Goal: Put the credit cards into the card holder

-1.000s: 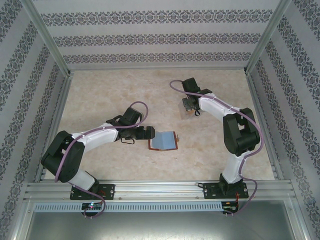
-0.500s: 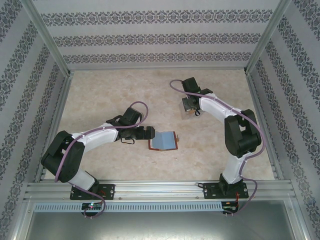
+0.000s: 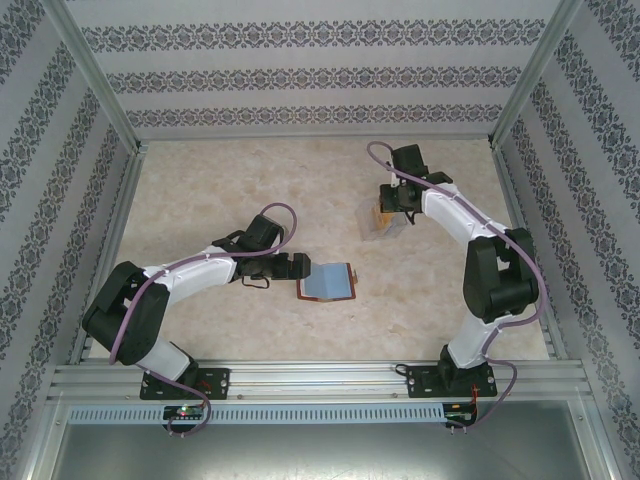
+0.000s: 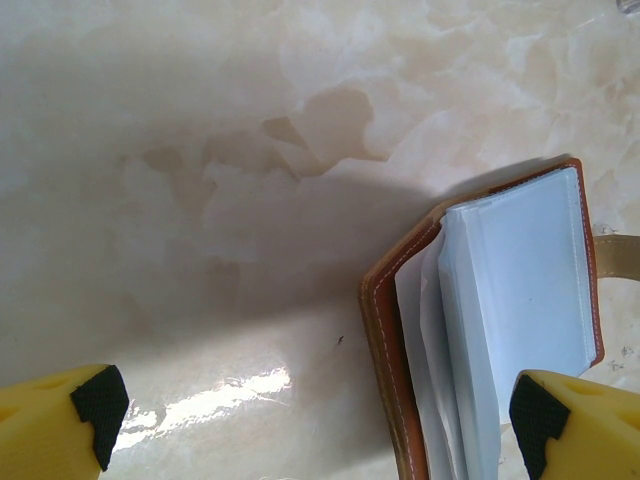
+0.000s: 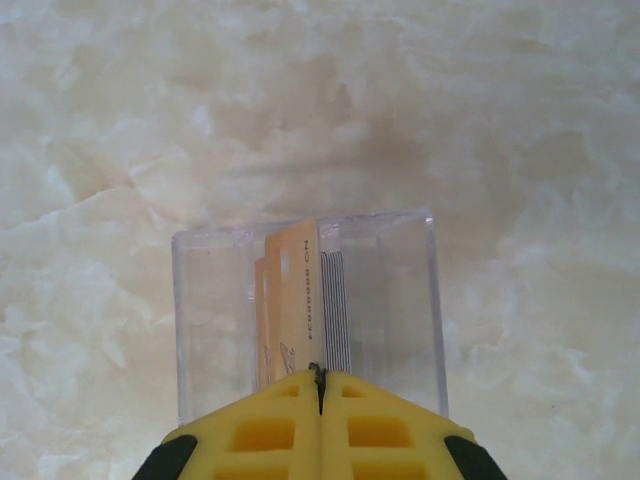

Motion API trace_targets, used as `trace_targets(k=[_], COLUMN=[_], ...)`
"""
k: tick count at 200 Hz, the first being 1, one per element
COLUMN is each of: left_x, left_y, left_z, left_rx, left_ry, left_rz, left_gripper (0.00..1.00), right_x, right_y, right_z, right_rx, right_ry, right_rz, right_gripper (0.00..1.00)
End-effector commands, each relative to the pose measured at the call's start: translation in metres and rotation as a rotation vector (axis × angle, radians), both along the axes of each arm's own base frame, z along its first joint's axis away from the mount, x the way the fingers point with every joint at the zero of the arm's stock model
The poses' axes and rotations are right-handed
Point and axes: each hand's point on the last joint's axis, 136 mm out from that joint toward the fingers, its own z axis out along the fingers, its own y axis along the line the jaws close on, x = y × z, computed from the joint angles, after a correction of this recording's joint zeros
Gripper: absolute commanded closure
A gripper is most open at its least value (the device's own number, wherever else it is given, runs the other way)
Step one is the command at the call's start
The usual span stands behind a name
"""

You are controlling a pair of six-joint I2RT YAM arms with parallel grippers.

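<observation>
The card holder (image 3: 328, 281) lies open mid-table, reddish-brown (image 4: 385, 330) with pale pockets and a blue-grey face up. My left gripper (image 3: 299, 266) stands open just left of it, low over the table; one fingertip (image 4: 540, 415) is over the holder's near corner, with nothing gripped. My right gripper (image 3: 396, 203) hangs above a clear plastic box (image 3: 376, 228) and is shut on an orange credit card (image 5: 298, 300), pinched edge-on at its near end. Several more credit cards (image 5: 336, 310) stand on edge inside the box (image 5: 400, 300).
The table is pale marble-patterned (image 3: 230, 180) and walled by patterned panels on three sides. A metal rail (image 3: 320, 380) with both arm bases runs along the near edge. A tan strap (image 4: 618, 255) sticks out from the holder's right side.
My right gripper has risen over the clear box, drawing the orange card up with it. The left arm and the card holder have not moved.
</observation>
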Motion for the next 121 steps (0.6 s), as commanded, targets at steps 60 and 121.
trace_targets(k=[60,121], left_x=[0.002,0.000], left_y=[-0.005,-0.003], left_z=[0.005,0.005], left_rx=[-0.005,-0.008], left_ry=[-0.019,-0.022], left_rz=[-0.026,-0.021], left_gripper=[0.00,0.00], right_x=[-0.009,-0.012], right_y=[0.011,0.007], right_z=[-0.024,-0.019], right_rx=[-0.044,-0.082], right_ry=[0.031,0.025], right_rz=[0.043,0.028], right_gripper=[0.98,0.64])
